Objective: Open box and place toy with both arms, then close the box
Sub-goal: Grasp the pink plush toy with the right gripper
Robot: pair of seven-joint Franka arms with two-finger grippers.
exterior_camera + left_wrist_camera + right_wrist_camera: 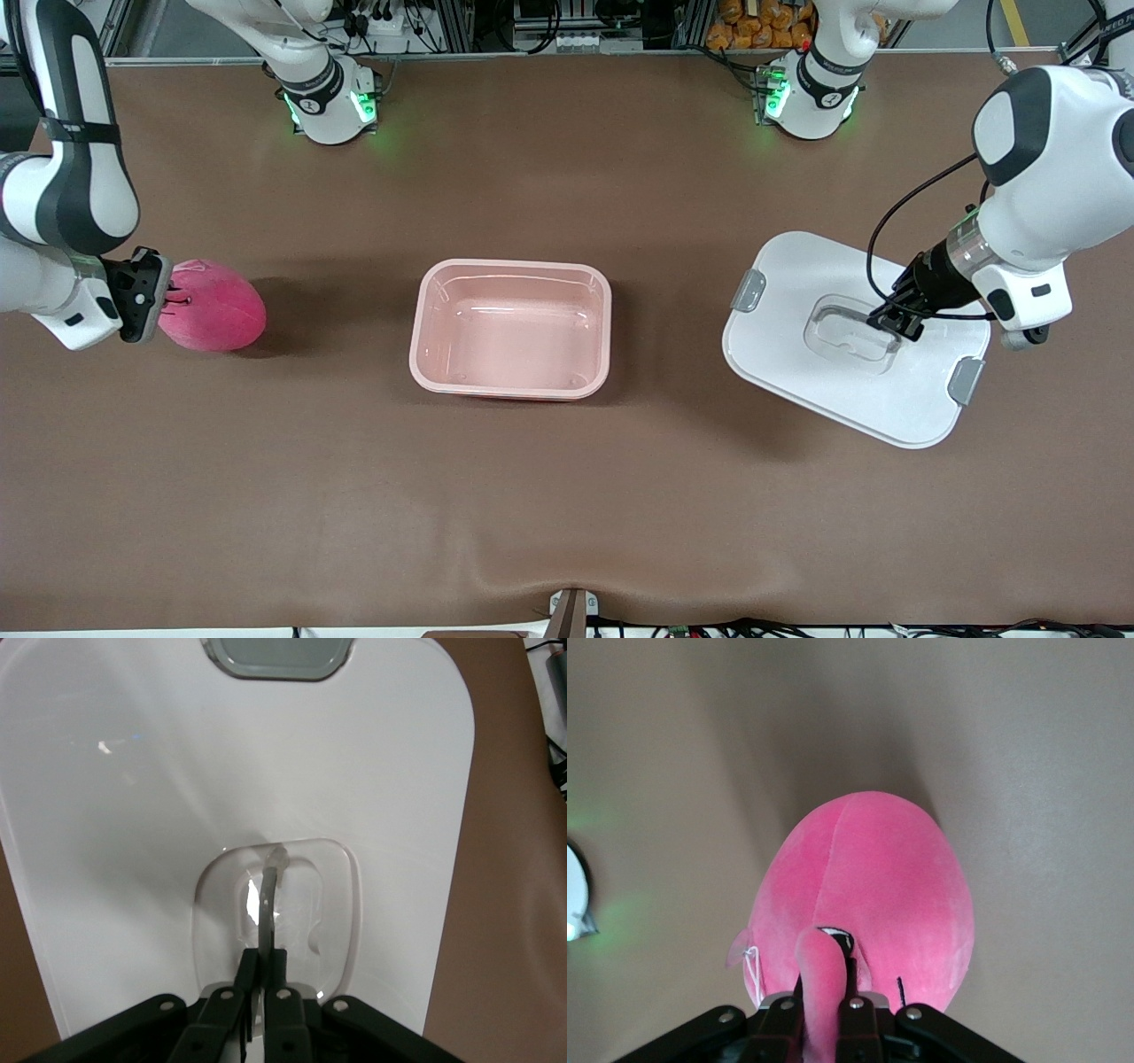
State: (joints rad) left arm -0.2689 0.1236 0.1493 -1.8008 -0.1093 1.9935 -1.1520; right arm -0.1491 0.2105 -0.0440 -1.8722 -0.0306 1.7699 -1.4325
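The box (511, 326) sits open mid-table, its lid (797, 275) held aside by the left gripper (895, 321), while the right gripper (164, 297) pinches the toy (217, 306) toward the right arm's end, awaiting placing and closing.

High front overview facing arms; wrist close-ups of lid (133, 797), toy (873, 886)

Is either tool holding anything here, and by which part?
Both are. The left tool is shut on the lid by its recessed clear handle. The right tool is shut on the toy, pinching a small nub of plush at its end.
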